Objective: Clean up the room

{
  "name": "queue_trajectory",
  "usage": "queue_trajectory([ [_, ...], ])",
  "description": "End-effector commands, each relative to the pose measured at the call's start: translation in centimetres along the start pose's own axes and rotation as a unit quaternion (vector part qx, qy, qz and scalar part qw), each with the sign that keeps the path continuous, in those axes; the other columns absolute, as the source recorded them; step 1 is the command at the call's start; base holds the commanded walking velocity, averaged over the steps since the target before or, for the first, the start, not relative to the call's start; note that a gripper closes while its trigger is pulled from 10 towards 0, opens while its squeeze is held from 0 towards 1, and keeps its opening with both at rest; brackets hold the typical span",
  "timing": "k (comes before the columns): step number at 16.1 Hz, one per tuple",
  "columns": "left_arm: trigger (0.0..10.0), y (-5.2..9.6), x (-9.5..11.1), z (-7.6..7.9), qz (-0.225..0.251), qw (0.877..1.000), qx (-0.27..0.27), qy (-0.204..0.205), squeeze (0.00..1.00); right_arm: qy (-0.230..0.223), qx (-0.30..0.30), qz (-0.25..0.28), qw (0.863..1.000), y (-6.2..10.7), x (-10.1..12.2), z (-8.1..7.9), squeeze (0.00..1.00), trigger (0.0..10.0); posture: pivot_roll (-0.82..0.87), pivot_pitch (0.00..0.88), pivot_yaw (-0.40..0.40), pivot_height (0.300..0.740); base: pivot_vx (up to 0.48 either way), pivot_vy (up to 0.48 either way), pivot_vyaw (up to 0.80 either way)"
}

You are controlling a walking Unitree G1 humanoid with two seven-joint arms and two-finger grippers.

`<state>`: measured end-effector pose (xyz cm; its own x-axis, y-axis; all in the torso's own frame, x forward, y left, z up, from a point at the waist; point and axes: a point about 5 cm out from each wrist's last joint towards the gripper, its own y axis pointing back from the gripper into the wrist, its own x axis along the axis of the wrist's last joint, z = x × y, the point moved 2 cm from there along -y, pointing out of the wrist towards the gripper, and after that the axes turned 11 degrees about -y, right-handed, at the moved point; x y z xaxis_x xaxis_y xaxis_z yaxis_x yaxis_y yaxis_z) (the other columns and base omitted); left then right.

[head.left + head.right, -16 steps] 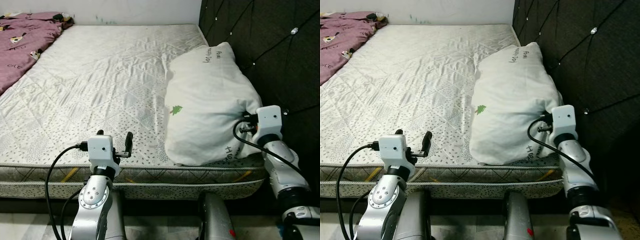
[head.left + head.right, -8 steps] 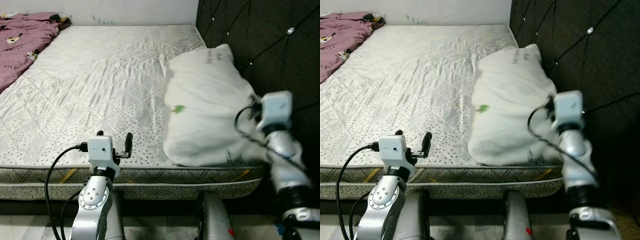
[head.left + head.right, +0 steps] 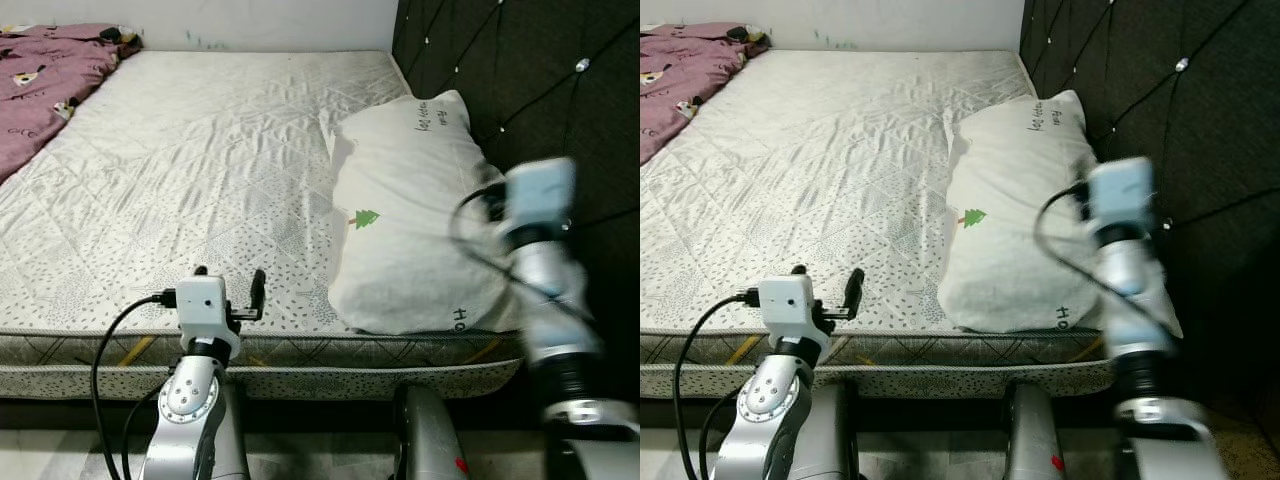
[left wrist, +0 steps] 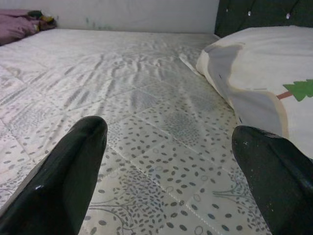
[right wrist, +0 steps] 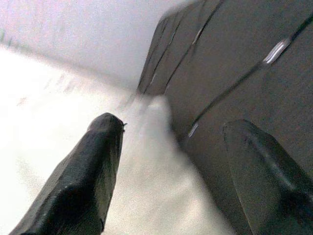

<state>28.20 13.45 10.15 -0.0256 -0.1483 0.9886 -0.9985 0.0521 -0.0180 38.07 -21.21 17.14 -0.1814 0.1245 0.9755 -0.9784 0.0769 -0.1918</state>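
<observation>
Your pillow [image 3: 415, 215] lies on the bed [image 3: 200, 160] against the headboard [image 3: 520, 90]. Right gripper [image 5: 171, 161], jaws spread, hovers above it; left gripper [image 4: 166, 161], jaws spread, hovers at the bed's edge.

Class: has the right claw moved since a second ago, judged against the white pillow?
Yes. The right claw has let go of the white pillow and lifted, open, toward the dark headboard; the pillow has settled flatter.
</observation>
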Motion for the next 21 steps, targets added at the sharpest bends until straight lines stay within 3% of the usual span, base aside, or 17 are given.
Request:
queue_trajectory([
  [1, 10.0, 0.0, 0.1, -0.1, 0.000, 1.000, 0.001, -0.002, 0.00, -0.009, -0.009, -0.052, 0.999, -0.1, -1.6, -0.2, 1.00, 10.0, 0.05, 0.036, -0.001, 0.527, 0.000, 0.000, 0.00],
  [3, 10.0, 0.2, 0.0, -0.4, -0.004, 1.000, 0.004, -0.005, 0.00, -0.037, 0.012, -0.180, 0.983, 1.8, -6.4, -1.8, 1.00, 10.0, 0.06, 0.036, -0.003, 0.527, 0.000, 0.000, 0.00],
  [5, 10.0, 0.2, -0.1, -0.4, -0.006, 1.000, 0.005, -0.005, 0.00, -0.036, 0.030, -0.230, 0.972, 3.4, -8.7, -2.4, 1.00, 10.0, 0.06, 0.038, -0.007, 0.527, 0.000, 0.000, 0.00],
  [7, 10.0, 0.1, -0.2, -0.1, -0.008, 1.000, 0.002, -0.004, 0.00, -0.041, 0.033, -0.244, 0.968, 3.9, -9.4, -2.5, 1.00, 10.0, 0.05, 0.033, -0.005, 0.527, 0.000, 0.000, 0.00],
  [9, 10.0, -0.1, -0.3, 0.1, -0.011, 1.000, -0.001, -0.008, 0.00, -0.079, 0.007, -0.188, 0.979, 2.8, -7.6, -2.2, 1.00, 10.0, 0.05, 0.024, -0.004, 0.527, 0.000, 0.000, 0.00],
  [10, 10.0, -0.4, 0.0, 0.0, -0.003, 1.000, 0.002, -0.008, 0.00, -0.091, 0.039, -0.121, 0.988, 1.9, -5.0, -3.0, 0.76, 10.0, 0.04, 0.010, -0.003, 0.527, 0.000, 0.000, 0.00],
  [12, 10.0, -0.7, 0.4, -0.2, 0.005, 1.000, 0.007, -0.008, 0.00, -0.088, 0.054, -0.082, 0.991, 1.7, -3.4, -3.6, 0.11, 10.0, 0.04, 0.001, -0.003, 0.527, 0.000, 0.000, 0.00],
  [13, 10.0, -0.7, -0.1, -0.1, -0.001, 1.000, 0.009, -0.010, 0.00, -0.089, 0.045, -0.024, 0.995, 1.4, -1.1, -3.8, 0.00, 10.0, 0.04, 0.000, -0.007, 0.527, 0.000, 0.000, 0.00],
  [15, 10.0, -0.4, -0.5, 0.3, -0.004, 1.000, 0.006, -0.013, 0.00, -0.115, 0.057, 0.010, 0.992, 1.4, 0.6, -4.8, 0.00, 10.0, 0.04, 0.000, -0.008, 0.527, 0.000, 0.000, 0.00],
  [18, 10.0, -1.8, 0.2, -0.8, 0.011, 1.000, 0.026, -0.013, 0.00, -0.137, 0.105, 0.058, 0.983, 1.3, 3.1, -7.0, 0.00, 10.0, 0.04, 0.000, -0.003, 0.527, 0.000, 0.000, 0.00],
  [21, 10.0, -2.9, 0.9, -0.8, 0.027, 0.999, 0.024, -0.013, 0.00, -0.152, 0.117, 0.074, 0.979, 0.5, 4.4, -7.7, 0.00, 10.0, 0.03, 0.000, 0.004, 0.549, 0.000, 0.000, 0.00],
])
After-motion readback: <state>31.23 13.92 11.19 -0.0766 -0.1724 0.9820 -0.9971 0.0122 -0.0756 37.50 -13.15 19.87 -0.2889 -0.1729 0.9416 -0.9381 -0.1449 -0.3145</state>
